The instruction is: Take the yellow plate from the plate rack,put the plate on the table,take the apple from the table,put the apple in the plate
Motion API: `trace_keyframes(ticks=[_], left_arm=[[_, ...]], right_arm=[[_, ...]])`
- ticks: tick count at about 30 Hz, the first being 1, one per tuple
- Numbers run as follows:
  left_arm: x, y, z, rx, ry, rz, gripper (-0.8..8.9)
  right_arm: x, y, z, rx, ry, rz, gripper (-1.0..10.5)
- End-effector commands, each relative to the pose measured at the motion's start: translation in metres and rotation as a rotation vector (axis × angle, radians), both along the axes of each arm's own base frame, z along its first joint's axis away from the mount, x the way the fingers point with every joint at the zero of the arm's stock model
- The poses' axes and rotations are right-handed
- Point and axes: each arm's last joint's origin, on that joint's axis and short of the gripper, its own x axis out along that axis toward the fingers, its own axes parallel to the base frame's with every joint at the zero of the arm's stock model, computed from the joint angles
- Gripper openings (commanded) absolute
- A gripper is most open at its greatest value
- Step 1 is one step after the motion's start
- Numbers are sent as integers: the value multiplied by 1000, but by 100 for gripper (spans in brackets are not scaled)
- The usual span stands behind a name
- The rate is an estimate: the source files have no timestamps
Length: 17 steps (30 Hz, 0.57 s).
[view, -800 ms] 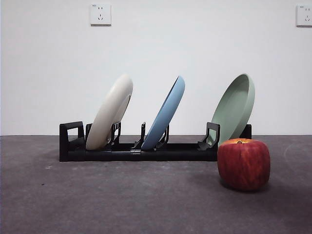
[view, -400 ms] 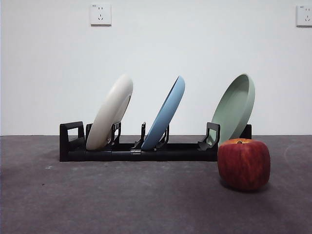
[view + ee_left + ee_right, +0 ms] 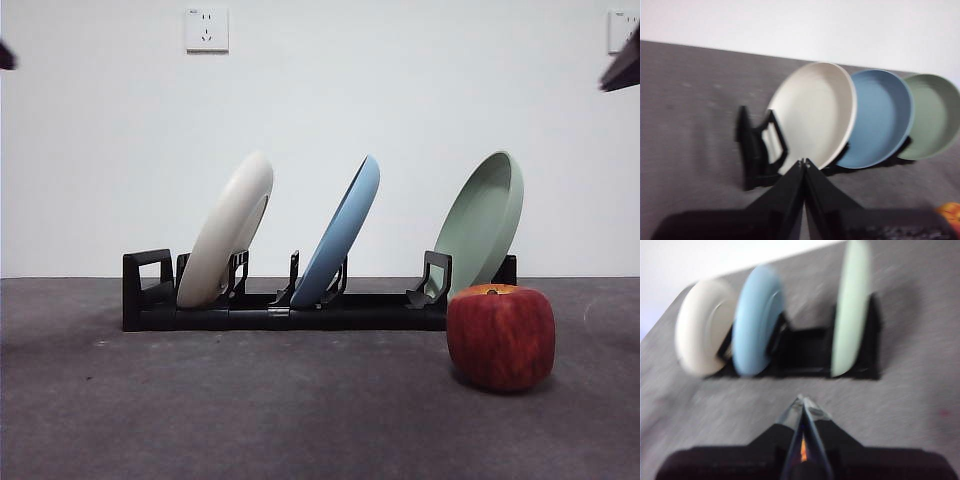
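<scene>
The yellow plate (image 3: 228, 230) leans in the left slot of the black plate rack (image 3: 285, 305), pale cream; the left wrist view shows it too, yellow plate (image 3: 815, 114), rack (image 3: 757, 150). The red apple (image 3: 500, 336) sits on the dark grey table (image 3: 250, 410) in front of the rack's right end. My left gripper (image 3: 804, 162) is shut with nothing in it, hovering short of the yellow plate. My right gripper (image 3: 801, 400) is shut and empty, above the table in front of the rack (image 3: 805, 352). Black arm tips show at both top corners of the front view.
A blue plate (image 3: 340, 232) stands in the middle slot and a sage-green plate (image 3: 485, 222) in the right slot. A white wall with two sockets rises behind the table. Open table surface lies left of the apple.
Black arm tips have come into the front view's top left and top right corners. Plates, rack and apple have not moved.
</scene>
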Motion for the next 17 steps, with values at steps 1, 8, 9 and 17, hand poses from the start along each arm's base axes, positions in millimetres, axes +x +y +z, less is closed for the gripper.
trace_keyframes(ticks=[1, 8, 9, 17], left_arm=[[22, -2, 6, -23, 49, -68, -5], [81, -17, 28, -39, 168, -160, 207], [91, -23, 33, -37, 182, -180, 230], [167, -94, 42, 50, 291, -298, 230]], right_arm=[[8, 3, 3, -4, 13, 107, 3], [23, 6, -2, 22, 77, 155, 292], [24, 6, -4, 21, 87, 155, 291], [25, 6, -5, 21, 98, 153, 288]])
